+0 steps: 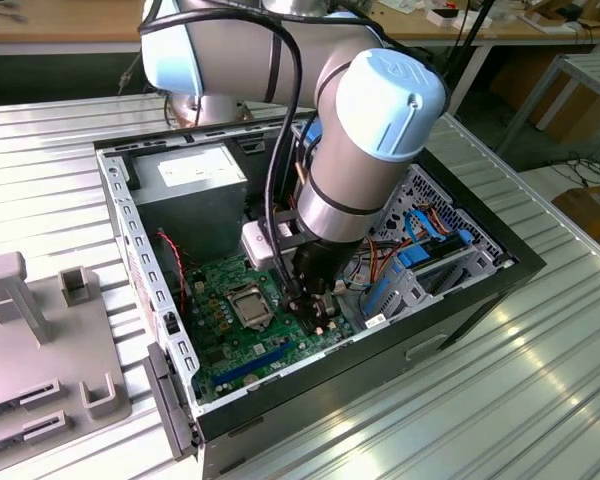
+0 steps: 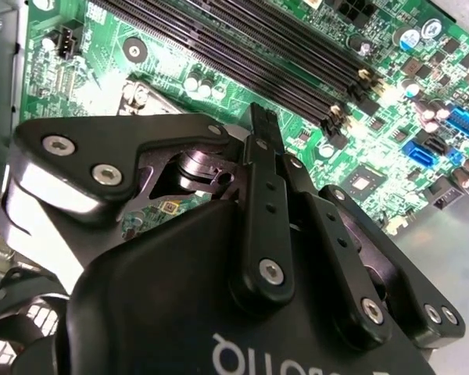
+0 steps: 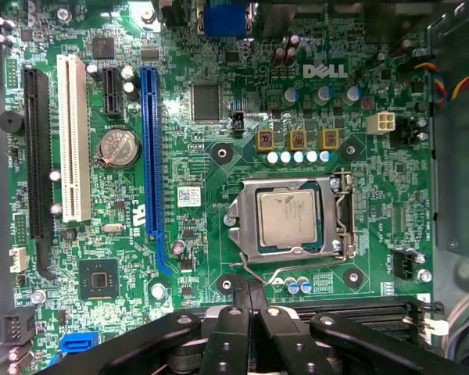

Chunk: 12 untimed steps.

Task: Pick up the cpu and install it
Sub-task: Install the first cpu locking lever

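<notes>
Already the cpu [image 3: 288, 219] sat flat in its socket frame [image 3: 291, 223] near the middle of the green motherboard [image 3: 219, 258], its grey top square to the frame's edges, so the seating looked done. The claw [image 3: 248, 301] hung just off the socket's side toward the long black memory slots [image 2: 242, 55], fingers [image 2: 264, 168] drawn together to a narrow tip with nothing between them. To finish well, I judged, the tip should stay thin and move straight, clear of the capacitors [image 3: 298, 286] beside the frame, and any press should land on the frame's lever, never on the chip. In the exterior view the arm [image 1: 365, 140] covered much of the open computer case [image 1: 170, 340] that rested on the ribbed metal surface [image 1: 500, 400]. Whether the frame was latched down could not be made out, and the claw's body blocked the socket in the second wrist view.
</notes>
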Motion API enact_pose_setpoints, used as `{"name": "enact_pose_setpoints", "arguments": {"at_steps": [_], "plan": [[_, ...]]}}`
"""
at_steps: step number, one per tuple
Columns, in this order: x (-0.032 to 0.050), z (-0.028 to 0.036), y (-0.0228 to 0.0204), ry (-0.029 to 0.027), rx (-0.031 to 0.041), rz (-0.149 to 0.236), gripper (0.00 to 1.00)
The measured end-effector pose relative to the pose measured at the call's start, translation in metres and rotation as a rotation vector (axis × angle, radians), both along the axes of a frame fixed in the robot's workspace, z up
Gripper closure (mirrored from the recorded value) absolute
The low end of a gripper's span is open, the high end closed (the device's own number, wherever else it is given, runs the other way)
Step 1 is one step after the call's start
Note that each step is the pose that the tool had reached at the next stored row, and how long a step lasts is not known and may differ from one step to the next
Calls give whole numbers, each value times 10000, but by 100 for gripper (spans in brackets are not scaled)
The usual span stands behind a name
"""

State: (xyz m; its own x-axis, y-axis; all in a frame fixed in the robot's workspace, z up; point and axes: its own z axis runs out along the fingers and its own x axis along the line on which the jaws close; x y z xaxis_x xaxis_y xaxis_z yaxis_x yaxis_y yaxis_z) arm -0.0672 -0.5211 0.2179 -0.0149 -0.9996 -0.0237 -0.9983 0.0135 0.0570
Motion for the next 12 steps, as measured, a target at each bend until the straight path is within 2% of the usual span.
{"name": "enact_pose_setpoints", "arguments": {"at_steps": [4, 12], "plan": [[0, 75, 2, 31, 40, 0, 89], [1, 136, 30, 61, 55, 0, 89]]}}
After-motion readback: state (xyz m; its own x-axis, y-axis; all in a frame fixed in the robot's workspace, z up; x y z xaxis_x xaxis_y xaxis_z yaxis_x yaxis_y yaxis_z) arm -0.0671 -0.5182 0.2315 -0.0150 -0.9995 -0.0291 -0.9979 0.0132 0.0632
